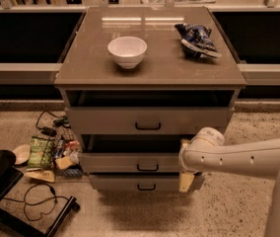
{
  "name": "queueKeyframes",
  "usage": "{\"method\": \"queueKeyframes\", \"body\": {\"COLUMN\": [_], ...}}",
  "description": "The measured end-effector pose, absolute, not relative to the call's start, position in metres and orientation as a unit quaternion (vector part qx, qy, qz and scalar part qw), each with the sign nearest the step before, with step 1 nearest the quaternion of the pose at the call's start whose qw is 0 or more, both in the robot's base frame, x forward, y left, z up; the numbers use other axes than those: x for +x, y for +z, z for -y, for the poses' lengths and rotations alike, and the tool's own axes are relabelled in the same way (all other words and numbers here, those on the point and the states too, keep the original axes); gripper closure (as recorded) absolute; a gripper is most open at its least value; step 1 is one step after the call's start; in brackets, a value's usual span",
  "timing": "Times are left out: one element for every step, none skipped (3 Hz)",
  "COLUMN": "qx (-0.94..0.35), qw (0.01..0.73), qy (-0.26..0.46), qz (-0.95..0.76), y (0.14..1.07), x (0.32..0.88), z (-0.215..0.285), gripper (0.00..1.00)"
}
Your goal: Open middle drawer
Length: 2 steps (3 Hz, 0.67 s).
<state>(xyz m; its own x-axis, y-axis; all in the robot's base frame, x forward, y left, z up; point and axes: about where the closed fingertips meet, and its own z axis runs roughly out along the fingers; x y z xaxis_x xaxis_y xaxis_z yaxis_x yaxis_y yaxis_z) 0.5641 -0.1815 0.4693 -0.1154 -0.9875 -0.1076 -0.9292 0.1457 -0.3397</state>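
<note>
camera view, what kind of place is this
Probably an office break area or robot test space: a three-drawer cabinet holding a white bowl and a snack bag, with snack packets on the speckled floor. The gripper is at the right end of the middle drawer.

So the gripper (183,163) and its white arm (243,154) are hogging the right end of the middle drawer (110,163) front, nothing gets past there. Its black handle (147,167) is uncovered, open approach from the front. Left of the cabinet (155,68) the floor's a mess of snack packets (41,152) and cables (36,201), so that side's tight.
</note>
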Motion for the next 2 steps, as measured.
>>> {"method": "queueKeyframes", "body": {"qx": [-0.642,-0.628], "qw": [0.106,0.056], "qy": [-0.121,-0.14], "qz": [-0.75,-0.764], "y": [0.45,0.425], "x": [0.568,0.568], "z": [0.19,0.197], "gripper": [0.0,0.0]}}
